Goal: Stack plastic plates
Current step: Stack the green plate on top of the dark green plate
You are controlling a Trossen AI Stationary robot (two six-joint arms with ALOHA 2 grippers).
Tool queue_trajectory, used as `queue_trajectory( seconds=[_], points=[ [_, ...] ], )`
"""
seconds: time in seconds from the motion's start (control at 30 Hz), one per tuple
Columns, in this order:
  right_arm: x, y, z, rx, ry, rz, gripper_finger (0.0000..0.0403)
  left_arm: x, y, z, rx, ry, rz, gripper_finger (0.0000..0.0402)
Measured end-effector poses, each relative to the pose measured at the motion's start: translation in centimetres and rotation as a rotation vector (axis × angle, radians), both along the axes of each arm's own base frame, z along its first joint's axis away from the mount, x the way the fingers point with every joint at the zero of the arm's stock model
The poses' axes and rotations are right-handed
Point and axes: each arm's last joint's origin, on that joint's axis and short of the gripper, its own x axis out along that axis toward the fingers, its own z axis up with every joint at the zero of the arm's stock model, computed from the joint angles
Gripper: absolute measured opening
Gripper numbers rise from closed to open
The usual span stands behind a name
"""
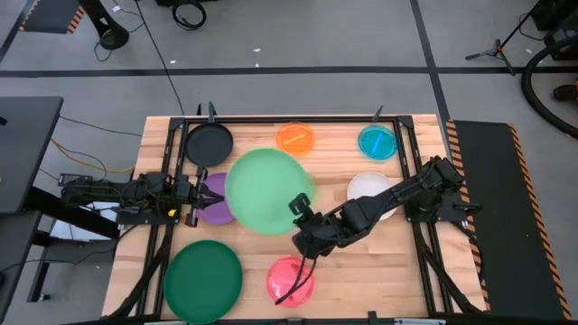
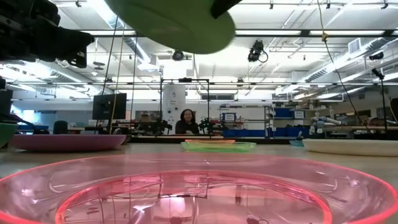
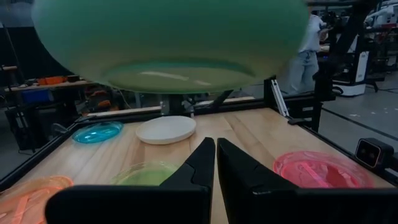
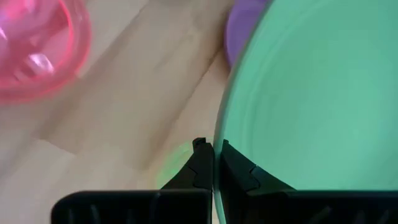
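Observation:
A large green plate (image 1: 266, 190) hangs in the air over the middle of the table; its underside fills the top of the low view (image 2: 174, 25) and the left wrist view (image 3: 168, 37). My right gripper (image 1: 301, 206) is shut on its rim. Below it, a lime plate (image 3: 146, 173) sits on the table, hidden in the high view. My left gripper (image 1: 194, 197) is shut and waits high above the purple plate (image 1: 215, 206). A second green plate (image 1: 203, 280) and a pink plate (image 1: 289, 280) lie near the near edge. My right gripper pinches the large green plate's rim (image 4: 219, 134) on the plate's right, near side, one finger (image 4: 202, 165) on each face of the rim. The fingers reach in from the table's right and near side. The plate is lifted clear of the table.
Black (image 1: 208, 143), orange (image 1: 295, 138) and cyan (image 1: 377, 142) plates lie along the far edge. A white plate (image 1: 366, 187) sits partly under the right arm. A dark frame rail (image 1: 298, 117) borders the table. A person (image 2: 186, 121) sits far behind it.

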Motion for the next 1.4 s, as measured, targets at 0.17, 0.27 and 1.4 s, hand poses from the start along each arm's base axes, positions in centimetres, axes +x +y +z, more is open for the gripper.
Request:
queue_trajectory(
  seconds=[0.17, 0.27, 1.4],
  points=[
    [0.9, -1.5, 0.0, 0.003, 0.043, 0.118, 0.0012, 0.0, 0.0, 0.1, 0.0, -0.009, 0.0, 0.0027],
    [1.0, -2.2, -0.1, 0.001, 0.09, 0.167, 0.0012, 0.0, 0.0, 0.1, -0.001, -0.008, 0.0, 0.0027],
    [-3.2, 1.0, -1.2, 0.081, 0.316, 0.03, 0.0013, 8.3, -1.4, 13.2, -0.053, 0.456, 0.097, 0.0087]
  ],
)
